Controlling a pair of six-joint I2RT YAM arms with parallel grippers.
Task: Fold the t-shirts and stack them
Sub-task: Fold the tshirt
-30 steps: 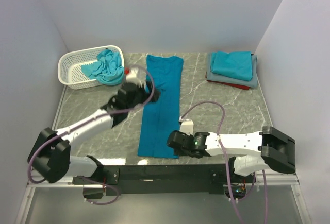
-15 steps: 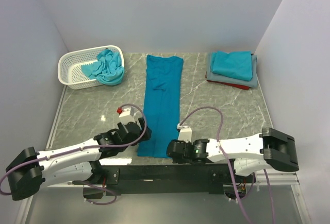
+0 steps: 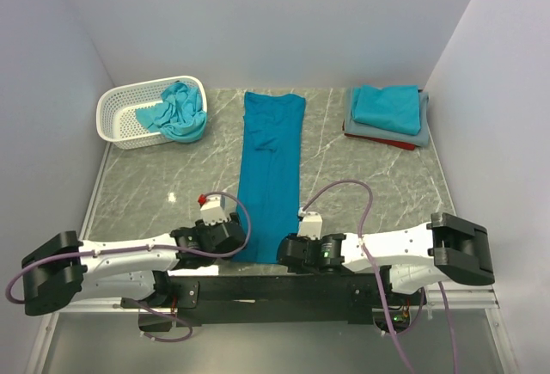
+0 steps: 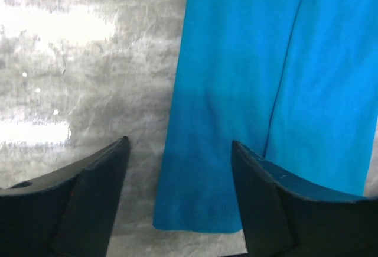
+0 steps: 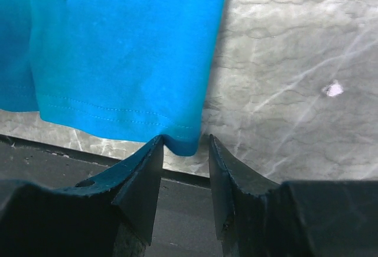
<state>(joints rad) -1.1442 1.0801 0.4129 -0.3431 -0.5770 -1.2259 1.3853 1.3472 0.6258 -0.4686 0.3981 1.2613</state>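
A teal-blue t-shirt (image 3: pixel 271 168), folded lengthwise into a long strip, lies flat down the middle of the table. My left gripper (image 3: pixel 238 238) is open at its near left corner. In the left wrist view the jaws (image 4: pixel 180 147) stand wide apart astride the hem corner of the shirt (image 4: pixel 236 91), not closed on it. My right gripper (image 3: pixel 290 252) is at the near right corner. In the right wrist view its jaws (image 5: pixel 184 145) are narrowly open with the corner of the shirt (image 5: pixel 124 50) between the tips. A stack of folded shirts (image 3: pixel 388 109), turquoise over grey and red, sits at the back right.
A white lattice basket (image 3: pixel 125 116) at the back left holds crumpled turquoise shirts (image 3: pixel 179 112). The black front rail (image 3: pixel 275 288) runs just below the shirt's hem. Grey walls close in the left, back and right sides.
My left arm has swung back from beside the basket down to the shirt's near left corner. My right gripper has shifted slightly nearer onto the near right corner.
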